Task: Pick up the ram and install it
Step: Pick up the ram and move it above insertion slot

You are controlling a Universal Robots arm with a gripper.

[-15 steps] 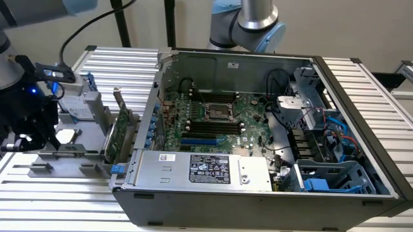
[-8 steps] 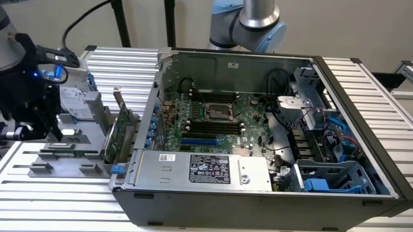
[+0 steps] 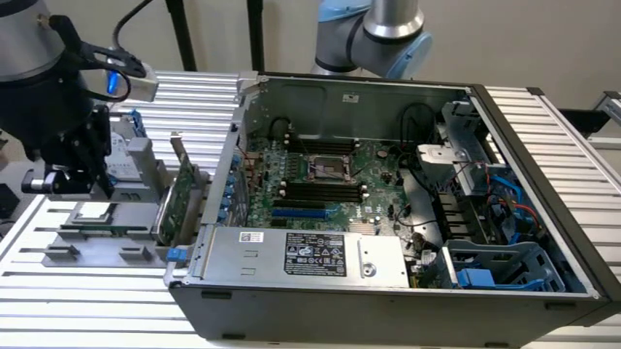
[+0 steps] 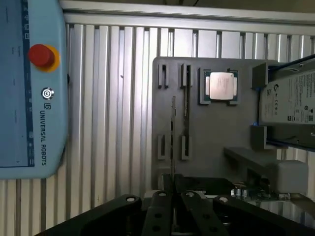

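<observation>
A: Where does the arm stand?

B: At the exterior view's left. Its gripper [image 3: 78, 190] hangs over a grey holder [image 3: 97, 254] lying on the slatted metal surface [image 3: 87, 309], just left of the open computer case [image 3: 388, 309].

A: And the fingers?

B: The wrist view shows the fingers [image 4: 158, 201] drawn together and clamped on the ram [image 4: 173, 137]. The ram is seen edge-on, as a thin strip running out from between them.

A: Is the ram seated in the holder?

B: It runs between the holder's two rows of slot posts and lines up with neither row. It does not touch the holder.

A: What else does the holder carry?

B: A processor [image 4: 221, 86] with a silver lid lies flat in a square pocket, near the ram. Beyond it sits a hard drive [image 4: 290, 98] with blue rails. A green expansion card [image 3: 182, 196] stands upright at the holder's edge, between the gripper and the case.

A: And the case itself?

B: Its open side faces up, showing the motherboard [image 3: 330, 156]. The black memory slots [image 3: 321, 191] lie on both the near and far sides of the processor socket, well apart from the ram.

A: Anything else on the surface?

B: A pale blue teach pendant [image 4: 29, 113] with a red button [image 4: 41, 55] lies on the side of the holder away from the hard drive. A second arm [image 3: 374, 33] rises behind the case, at the far side.
</observation>
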